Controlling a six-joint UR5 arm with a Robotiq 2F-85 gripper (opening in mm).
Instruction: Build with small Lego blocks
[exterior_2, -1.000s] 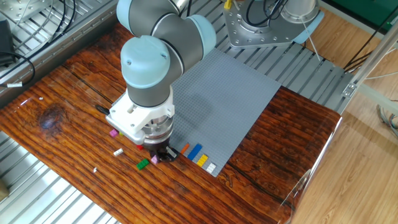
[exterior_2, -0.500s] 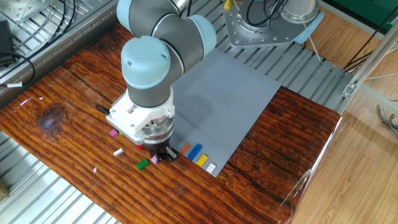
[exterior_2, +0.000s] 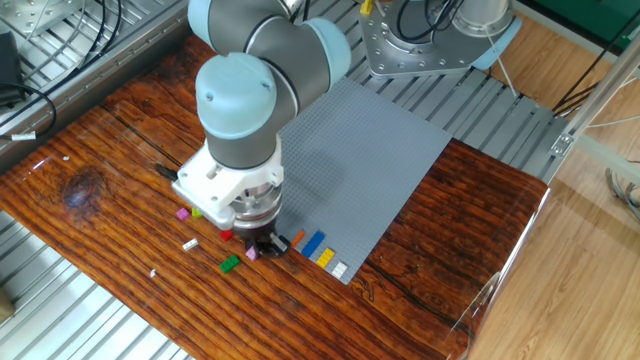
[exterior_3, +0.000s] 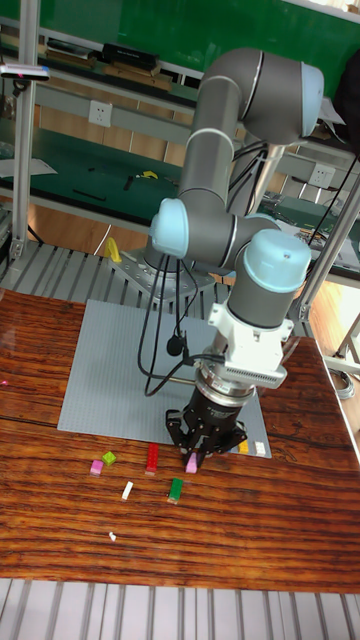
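From the fixed view, we see the grey baseplate (exterior_2: 360, 170) lying on a dark wooden table (exterior_2: 430, 270), and we take it as our landmark. The arm's gripper (exterior_2: 264, 243) hangs just off the baseplate's near edge, low over the wood. A pink brick (exterior_2: 251, 254) sits right at its tips. At the baseplate's near corner a short row is already pressed on: orange brick (exterior_2: 297, 240), blue brick (exterior_2: 314, 243), yellow brick (exterior_2: 325, 256) and white brick (exterior_2: 340, 268). Loose bricks lie further from the baseplate: a green brick (exterior_2: 230, 264), a red brick (exterior_2: 226, 235), a magenta brick (exterior_2: 182, 213) and a white loose brick (exterior_2: 190, 244).

From the tall fixed view, the gripper (exterior_3: 200, 452) points straight down just in front of the baseplate (exterior_3: 120, 370). Its fingers are nearly closed around the pink brick (exterior_3: 191, 464), which shows at the tips close to the wood. We judge it gripped, though whether it has left the table is too fine to tell. The red brick (exterior_3: 152, 458), green brick (exterior_3: 175, 489) and lime brick (exterior_3: 108, 457) lie to the side, apart from it.

To do this step well, we would lift straight up, keep the brick square in the fingers, carry it beside the existing row, line its underside with the studs, and press down vertically before letting go.
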